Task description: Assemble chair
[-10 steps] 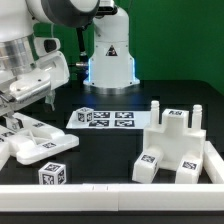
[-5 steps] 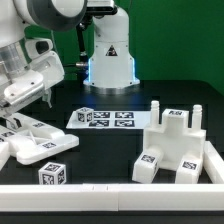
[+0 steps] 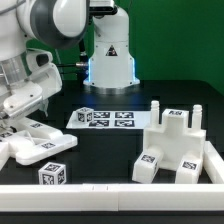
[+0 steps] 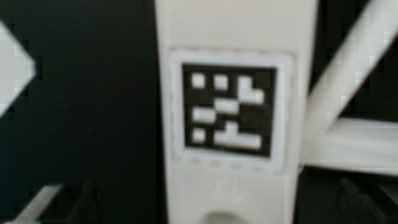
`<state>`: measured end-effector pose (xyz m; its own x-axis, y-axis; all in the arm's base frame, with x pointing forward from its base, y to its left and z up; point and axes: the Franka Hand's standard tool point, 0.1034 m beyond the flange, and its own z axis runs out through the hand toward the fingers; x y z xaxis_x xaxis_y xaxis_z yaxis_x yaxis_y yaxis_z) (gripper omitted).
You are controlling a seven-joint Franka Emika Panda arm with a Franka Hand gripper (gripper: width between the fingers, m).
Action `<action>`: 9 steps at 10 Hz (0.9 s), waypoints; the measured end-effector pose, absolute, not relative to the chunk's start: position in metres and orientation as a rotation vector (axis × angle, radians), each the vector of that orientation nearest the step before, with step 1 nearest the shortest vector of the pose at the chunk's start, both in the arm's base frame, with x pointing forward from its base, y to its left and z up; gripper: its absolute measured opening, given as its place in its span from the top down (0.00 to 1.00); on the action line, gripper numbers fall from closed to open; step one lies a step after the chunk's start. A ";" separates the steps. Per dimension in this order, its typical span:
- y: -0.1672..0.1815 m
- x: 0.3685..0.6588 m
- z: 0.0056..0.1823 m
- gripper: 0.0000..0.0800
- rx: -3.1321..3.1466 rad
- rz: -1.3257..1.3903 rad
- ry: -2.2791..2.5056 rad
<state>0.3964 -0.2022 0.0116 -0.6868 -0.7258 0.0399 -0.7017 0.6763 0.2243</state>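
The chair's white tagged pieces lie loose on the black table. Flat panels [image 3: 35, 142] and a short block [image 3: 57, 173] rest at the exterior view's left. A chunky piece with upright posts [image 3: 178, 135] and a smaller block [image 3: 150, 165] stand at the right. My gripper [image 3: 12, 118] hangs low over the left panels, open and holding nothing. Close under the wrist camera lies a long white piece [image 4: 228, 60] bearing a black-and-white tag [image 4: 231, 110]. Another white part [image 4: 356, 110] lies beside it. My fingertips show at the bottom corners of the wrist view.
The marker board [image 3: 108, 118] lies flat in the middle of the table. A white wall [image 3: 110, 197] runs along the front and up the right side [image 3: 214, 160]. The arm's base [image 3: 108, 55] stands at the back.
The arm has swung toward the exterior view's left and sunk closer to the left panels. The jaws have stayed open and no piece has moved.
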 end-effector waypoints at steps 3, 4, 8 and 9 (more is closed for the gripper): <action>-0.199 0.400 0.005 0.19 1.178 -0.205 -2.762; -0.196 0.401 0.005 0.19 1.190 -0.204 -2.756; -0.197 0.401 0.005 0.47 1.196 -0.198 -2.752; -0.198 0.403 0.006 0.61 1.206 -0.194 -2.746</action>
